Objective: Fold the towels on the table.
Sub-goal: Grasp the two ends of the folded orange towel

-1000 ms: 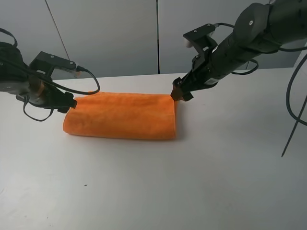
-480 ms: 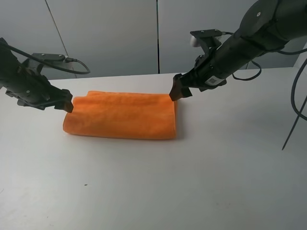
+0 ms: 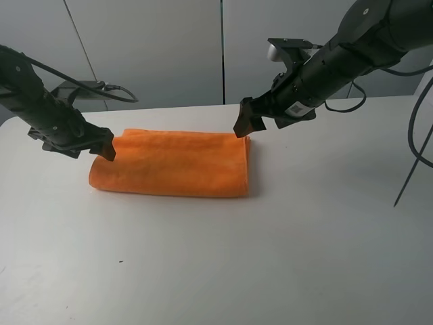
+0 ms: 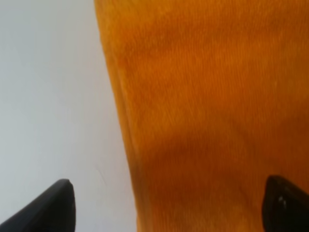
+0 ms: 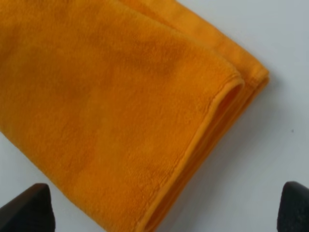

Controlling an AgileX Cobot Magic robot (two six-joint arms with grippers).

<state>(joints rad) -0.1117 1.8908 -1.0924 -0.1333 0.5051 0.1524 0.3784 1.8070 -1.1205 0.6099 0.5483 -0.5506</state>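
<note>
Wide open and empty, the black left claw (image 3: 105,150) straddles the left end of the folded bright orange microfibre towel (image 3: 172,166) lying near the plain white table's (image 3: 270,257) far edge, while the black right claw (image 3: 242,127), equally spread and empty, hangs over its far right corner.

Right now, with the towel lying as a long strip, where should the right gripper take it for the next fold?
Take the towel at its far right corner, coming in from the short right end with the open right gripper. The stitched edges lie stacked and slightly gaping there, so a finger can probably slip under every layer; the near long side is a rounded fold.
</note>
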